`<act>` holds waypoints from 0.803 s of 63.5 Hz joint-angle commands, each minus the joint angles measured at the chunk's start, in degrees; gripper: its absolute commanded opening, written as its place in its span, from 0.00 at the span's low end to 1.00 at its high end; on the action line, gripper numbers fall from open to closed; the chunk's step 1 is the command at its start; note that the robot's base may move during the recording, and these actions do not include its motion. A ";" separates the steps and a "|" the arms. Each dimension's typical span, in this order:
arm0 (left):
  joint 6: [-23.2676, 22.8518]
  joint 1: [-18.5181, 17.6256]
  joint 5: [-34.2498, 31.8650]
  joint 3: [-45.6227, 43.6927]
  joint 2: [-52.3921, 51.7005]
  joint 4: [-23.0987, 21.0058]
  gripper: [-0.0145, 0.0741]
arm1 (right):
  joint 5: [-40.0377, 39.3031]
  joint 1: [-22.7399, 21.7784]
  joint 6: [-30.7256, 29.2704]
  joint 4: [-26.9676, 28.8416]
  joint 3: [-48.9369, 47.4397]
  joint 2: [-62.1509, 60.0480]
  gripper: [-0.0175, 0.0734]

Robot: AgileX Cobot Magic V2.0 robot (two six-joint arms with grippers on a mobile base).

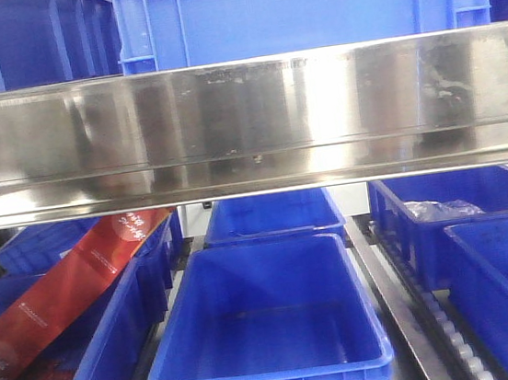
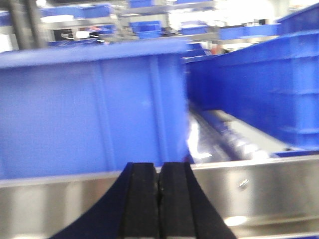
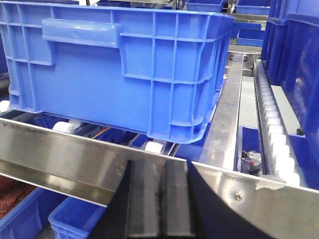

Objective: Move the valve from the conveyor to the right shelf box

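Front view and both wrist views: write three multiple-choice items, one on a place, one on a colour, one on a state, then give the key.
1. In the front view, where does the red strip lie?
A. across the bins at lower left
B. in the middle bin
C. on the steel rail

2. What colour is the large crate in the right wrist view?
A. green
B. blue
C. grey

3. How do the left gripper jaws stand?
A. wide open
B. holding a valve
C. shut, nothing between

Key: 1 A, it slants over the left bins; 2 B, its ribbed walls are blue; 3 C, the black pads meet with nothing visible between them.
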 commanded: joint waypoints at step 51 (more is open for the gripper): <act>-0.43 3.64 -0.56 8.09 -4.38 -0.44 0.04 | -1.60 0.01 -0.11 -0.49 0.10 -0.19 0.01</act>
